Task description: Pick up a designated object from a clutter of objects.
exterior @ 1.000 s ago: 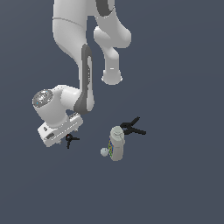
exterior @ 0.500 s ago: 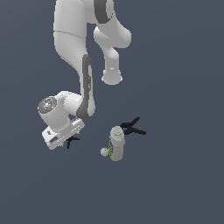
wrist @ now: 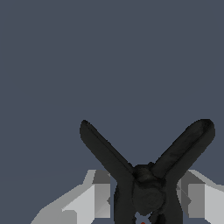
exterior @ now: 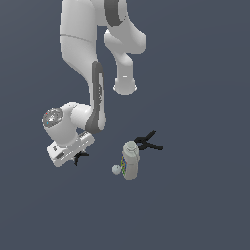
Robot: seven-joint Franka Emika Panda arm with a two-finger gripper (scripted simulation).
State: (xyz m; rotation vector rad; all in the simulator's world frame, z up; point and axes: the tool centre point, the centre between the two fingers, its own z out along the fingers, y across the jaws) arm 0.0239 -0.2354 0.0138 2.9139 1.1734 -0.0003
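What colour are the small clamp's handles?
Black, seen best in the wrist view, where the small clamp sits between the tool's fingers.

black small clamp (wrist: 146,175), whitish bottle (exterior: 130,159), white ball (exterior: 116,169)

Simulated scene, no real room: flat uniform slate-grey ground and backdrop, no walls or furniture. Smooth rendered white arm (exterior: 80,44), blocky low-detail clamps (exterior: 148,141) and bottle (exterior: 130,159).

Flat, matte slate-blue ground surface (exterior: 205,205) filling every corner of both frames; even, shadowless light; featureless throughout.
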